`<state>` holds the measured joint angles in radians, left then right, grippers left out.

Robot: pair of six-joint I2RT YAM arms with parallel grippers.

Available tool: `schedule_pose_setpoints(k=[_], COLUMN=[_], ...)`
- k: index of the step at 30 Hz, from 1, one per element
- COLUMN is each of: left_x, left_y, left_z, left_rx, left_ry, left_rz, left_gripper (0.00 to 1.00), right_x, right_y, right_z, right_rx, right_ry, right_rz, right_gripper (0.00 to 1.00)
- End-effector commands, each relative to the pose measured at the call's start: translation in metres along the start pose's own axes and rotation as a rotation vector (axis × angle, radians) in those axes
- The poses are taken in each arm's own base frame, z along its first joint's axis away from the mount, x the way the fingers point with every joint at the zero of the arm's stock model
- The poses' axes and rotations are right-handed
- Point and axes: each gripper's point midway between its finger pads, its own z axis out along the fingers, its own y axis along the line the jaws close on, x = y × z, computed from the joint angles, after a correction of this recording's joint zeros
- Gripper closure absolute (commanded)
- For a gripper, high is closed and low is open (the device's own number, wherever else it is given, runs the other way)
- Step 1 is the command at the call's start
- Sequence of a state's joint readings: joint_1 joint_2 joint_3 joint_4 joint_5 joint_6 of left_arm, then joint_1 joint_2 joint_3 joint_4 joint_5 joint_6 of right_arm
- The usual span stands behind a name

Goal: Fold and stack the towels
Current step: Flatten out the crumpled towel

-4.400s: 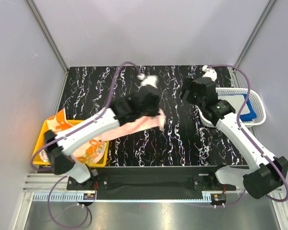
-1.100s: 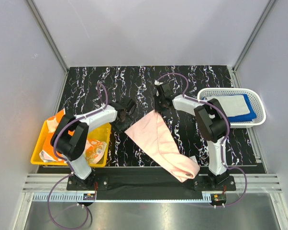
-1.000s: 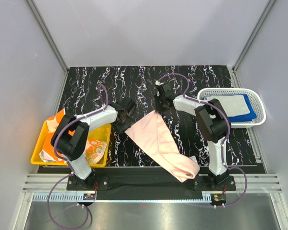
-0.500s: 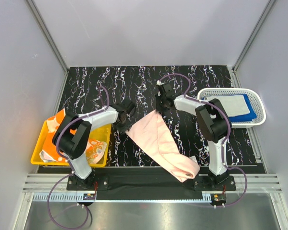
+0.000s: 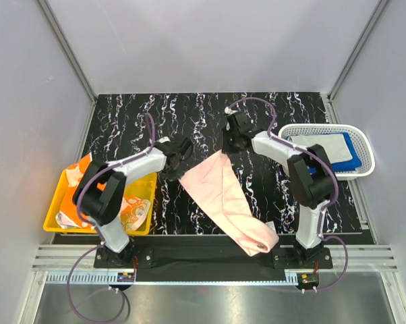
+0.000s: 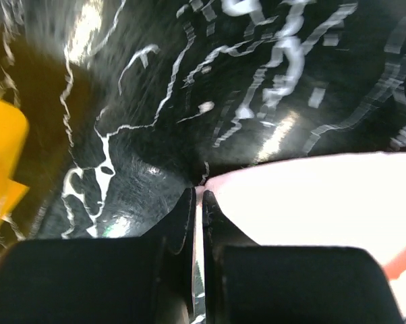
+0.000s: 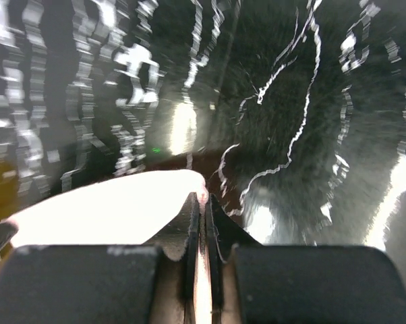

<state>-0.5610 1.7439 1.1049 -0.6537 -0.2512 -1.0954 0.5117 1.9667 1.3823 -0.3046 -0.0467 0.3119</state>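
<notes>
left fingers (image 6: pixel 179 219) and right fingers (image 7: pixel 187 226) each pinched, seemingly, a far corner of the pink towel (image 5: pixel 223 196); spreading it flat looked due next.

Four towels (pink towel (image 5: pixel 223 196), orange-patterned (image 5: pixel 132 212), off-white (image 5: pixel 324 145), blue (image 5: pixel 352 159)), one yellow bin (image 5: pixel 151 196), one white basket (image 5: pixel 368 152), two arms (image 5: pixel 132 165) (image 5: pixel 277 150).

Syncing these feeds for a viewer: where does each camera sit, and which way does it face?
Top external: overhead from behind, looking down on the table; left arm and right arm show, pink towel held between them.
Left wrist: on the left arm, facing along the left fingers to the table; they pinch a towel corner.
Right wrist: on the right arm, likewise; the right fingers pinch another corner.
Shared: all three show the pink towel.
</notes>
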Motion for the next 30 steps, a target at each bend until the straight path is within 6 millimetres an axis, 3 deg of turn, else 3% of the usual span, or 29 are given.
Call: schedule_pose_setpoints(k=[1, 3, 4, 6, 7, 9, 10, 12, 13, 20, 21, 24, 30], left_x=[-0.064, -0.084, -0.089, -0.100, -0.103, -0.110, -0.111, -0.112, -0.115, -0.104, -0.099, -0.096, -0.097], left_y=[-0.038, -0.044, -0.042, -0.046, -0.041, -0.044, -0.039, -0.038, -0.038, -0.029, -0.028, -0.019, -0.006], left_z=[-0.071, -0.113, -0.126, -0.154, -0.173, -0.202, -0.220, -0.245, -0.261, -0.361, -0.371, -0.405, -0.448], left_rx=[0.222, 0.310, 0.326, 0.376, 0.399, 0.458, 0.487, 0.546, 0.577, 0.857, 0.895, 0.983, 1.057], left_ry=[-0.247, -0.339, -0.360, -0.409, -0.434, -0.467, -0.486, -0.516, -0.539, -0.613, -0.612, -0.654, -0.718], left_rz=[0.078, 0.112, 0.121, 0.156, 0.174, 0.192, 0.215, 0.236, 0.256, 0.351, 0.370, 0.379, 0.386], left_gripper=[1.00, 1.00, 1.00, 1.00, 1.00, 1.00, 1.00, 1.00, 1.00, 1.00, 1.00, 1.00, 1.00], right_x=[-0.051, -0.059, -0.069, -0.075, -0.082, -0.087, -0.093, -0.097, -0.099, -0.102, -0.100, -0.095, -0.091], right_y=[0.021, 0.025, 0.031, 0.039, 0.044, 0.051, 0.057, 0.062, 0.067, 0.096, 0.100, 0.106, 0.115], right_z=[-0.068, -0.089, -0.110, -0.133, -0.156, -0.179, -0.203, -0.226, -0.247, -0.340, -0.356, -0.378, -0.427], right_rx=[-0.067, -0.079, -0.100, -0.132, -0.158, -0.193, -0.223, -0.253, -0.280, -0.444, -0.471, -0.517, -0.590], right_ry=[-0.157, -0.195, -0.236, -0.268, -0.311, -0.351, -0.395, -0.435, -0.473, -0.595, -0.608, -0.625, -0.692], right_rz=[-0.004, -0.009, -0.012, -0.024, -0.031, -0.043, -0.053, -0.067, -0.078, -0.150, -0.158, -0.165, -0.180], right_gripper=[0.96, 0.97, 0.97, 0.97, 0.97, 0.97, 0.97, 0.97, 0.97, 0.97, 0.97, 0.97, 0.97])
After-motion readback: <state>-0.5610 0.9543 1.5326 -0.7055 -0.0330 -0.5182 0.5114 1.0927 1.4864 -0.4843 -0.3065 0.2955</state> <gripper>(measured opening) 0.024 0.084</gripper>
